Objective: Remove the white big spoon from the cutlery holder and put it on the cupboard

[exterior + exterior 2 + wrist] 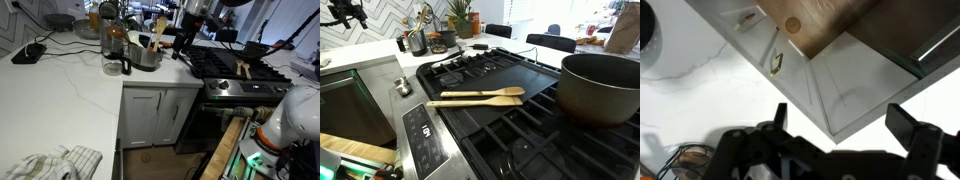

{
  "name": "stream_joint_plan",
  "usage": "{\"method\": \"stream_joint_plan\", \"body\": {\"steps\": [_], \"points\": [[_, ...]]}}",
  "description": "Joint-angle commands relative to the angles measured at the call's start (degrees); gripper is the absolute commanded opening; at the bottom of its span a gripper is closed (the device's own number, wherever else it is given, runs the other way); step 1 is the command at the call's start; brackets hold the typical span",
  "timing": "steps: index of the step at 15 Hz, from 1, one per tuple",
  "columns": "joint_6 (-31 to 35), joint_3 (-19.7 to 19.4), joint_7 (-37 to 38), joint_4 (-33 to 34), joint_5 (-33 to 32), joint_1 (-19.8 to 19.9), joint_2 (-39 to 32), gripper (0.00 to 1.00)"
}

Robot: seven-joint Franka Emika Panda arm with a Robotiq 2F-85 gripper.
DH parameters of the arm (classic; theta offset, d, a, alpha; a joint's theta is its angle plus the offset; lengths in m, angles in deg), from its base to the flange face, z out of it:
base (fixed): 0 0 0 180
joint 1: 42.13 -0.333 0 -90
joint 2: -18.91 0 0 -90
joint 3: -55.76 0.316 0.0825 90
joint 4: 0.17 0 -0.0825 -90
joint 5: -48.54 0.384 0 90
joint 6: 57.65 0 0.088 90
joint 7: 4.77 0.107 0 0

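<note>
The cutlery holder (pixel 148 57) is a squat shiny metal pot at the back of the white stone top of the cupboard (pixel 60 100), next to the stove. Tan wooden utensils stick up from it; I can pick out the white big spoon among them. The holder also shows far off in an exterior view (pixel 417 42). My gripper (pixel 845 125) is open and empty, high above the cupboard's front corner, and apart from the holder. In an exterior view the gripper (pixel 184 38) hangs to the right of the holder.
A clear glass jug (pixel 115 58) stands beside the holder. The black gas stove (pixel 235 68) carries two wooden utensils (pixel 475 97) and a big dark pot (pixel 600 85). A crumpled cloth (pixel 50 165) and a black device (pixel 30 52) lie on the counter.
</note>
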Motion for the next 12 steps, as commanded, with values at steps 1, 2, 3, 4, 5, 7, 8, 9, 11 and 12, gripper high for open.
{"method": "stream_joint_plan", "body": {"steps": [1,2,3,4,5,7,8,9,11,12], "points": [[3.1,-1.5,-2.3,6.5,-1.9,1.1,-5.4,1.0],[4.6,-1.7,-2.8,8.2,-2.3,1.2,-6.8,1.0],[5.6,-1.9,-3.5,9.7,-2.5,1.3,-8.1,1.0],[6.8,-2.2,-4.9,11.5,-2.2,1.3,-9.8,1.0],[7.7,-2.4,-6.0,12.9,-2.2,1.2,-11.0,1.0],[9.4,-3.0,-8.9,15.8,-1.5,1.3,-14.0,1.0],[10.7,-3.3,-10.3,16.8,-1.3,1.5,-15.2,1.0],[13.0,-3.8,-12.0,17.5,-1.5,1.8,-16.2,1.0],[17.2,-4.5,-14.1,17.9,1.0,2.1,-17.6,1.0],[14.8,-3.8,-11.1,16.7,-0.8,1.6,-15.7,1.0]]}}
